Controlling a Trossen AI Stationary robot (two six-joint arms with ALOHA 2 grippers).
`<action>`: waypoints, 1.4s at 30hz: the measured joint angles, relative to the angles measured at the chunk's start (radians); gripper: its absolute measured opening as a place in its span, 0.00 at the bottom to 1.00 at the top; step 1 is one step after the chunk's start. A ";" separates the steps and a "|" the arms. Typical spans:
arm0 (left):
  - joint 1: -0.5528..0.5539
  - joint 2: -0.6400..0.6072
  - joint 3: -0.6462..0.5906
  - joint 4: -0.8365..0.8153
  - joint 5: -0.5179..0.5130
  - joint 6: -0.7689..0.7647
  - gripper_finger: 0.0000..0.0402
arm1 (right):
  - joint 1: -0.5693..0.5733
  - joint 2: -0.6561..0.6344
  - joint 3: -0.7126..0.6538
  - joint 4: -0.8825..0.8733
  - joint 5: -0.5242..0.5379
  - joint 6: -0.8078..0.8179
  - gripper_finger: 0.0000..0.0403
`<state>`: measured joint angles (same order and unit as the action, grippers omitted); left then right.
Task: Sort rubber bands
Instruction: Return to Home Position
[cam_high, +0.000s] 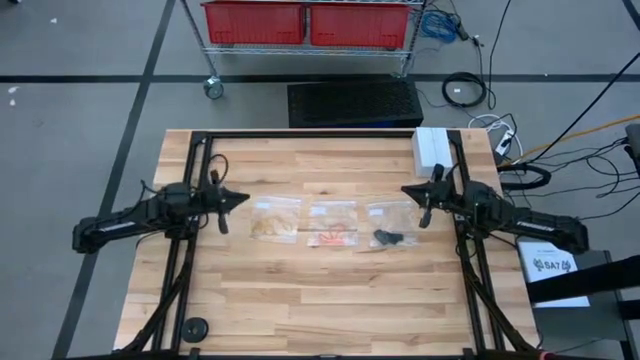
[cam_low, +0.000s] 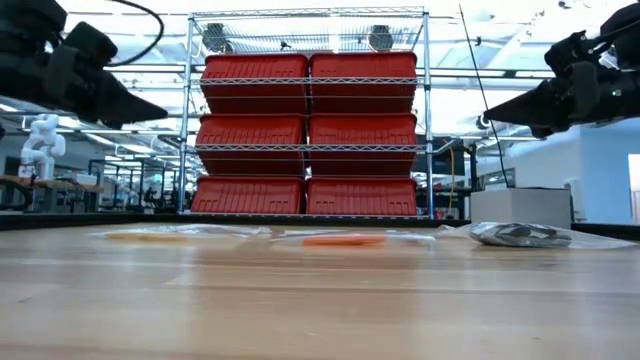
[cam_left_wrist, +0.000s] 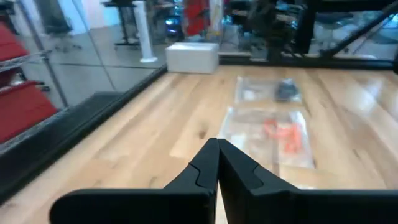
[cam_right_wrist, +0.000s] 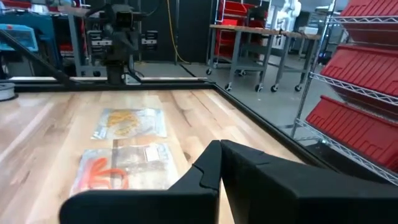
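Note:
Three clear plastic bags lie flat in a row on the middle of the wooden table. The left one holds pale tan rubber bands (cam_high: 275, 224), the middle one orange bands (cam_high: 334, 237), the right one black bands (cam_high: 388, 237). My left gripper (cam_high: 243, 199) hovers shut above the table, left of the tan bag, pointing toward the table's right. My right gripper (cam_high: 405, 190) hovers shut just beyond the black bag's far right corner, pointing left. In the low view both grippers (cam_low: 160, 112) (cam_low: 487, 115) hang well above the table with nothing between their fingers.
A white box (cam_high: 432, 148) stands at the table's far right corner. A small black round object (cam_high: 195, 327) sits near the front left. Black frame rails (cam_high: 300, 134) run along the far edge and both sides. A wire rack with red bins (cam_low: 305, 140) stands beyond the table.

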<state>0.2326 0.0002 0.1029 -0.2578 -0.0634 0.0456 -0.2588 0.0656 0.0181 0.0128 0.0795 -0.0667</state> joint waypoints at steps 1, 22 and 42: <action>0.000 0.000 -0.015 0.012 0.040 0.006 0.03 | -0.001 0.004 0.000 0.000 0.000 -0.003 0.00; 0.000 0.007 -0.095 0.272 0.040 0.040 0.03 | -0.001 0.018 0.000 0.002 -0.003 0.029 0.00; 0.000 0.008 -0.095 0.272 0.037 0.040 0.03 | -0.001 0.018 0.000 0.004 -0.003 0.029 0.00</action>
<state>0.2325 0.0078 0.0076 0.0143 -0.0265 0.0856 -0.2596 0.0837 0.0185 0.0170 0.0769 -0.0380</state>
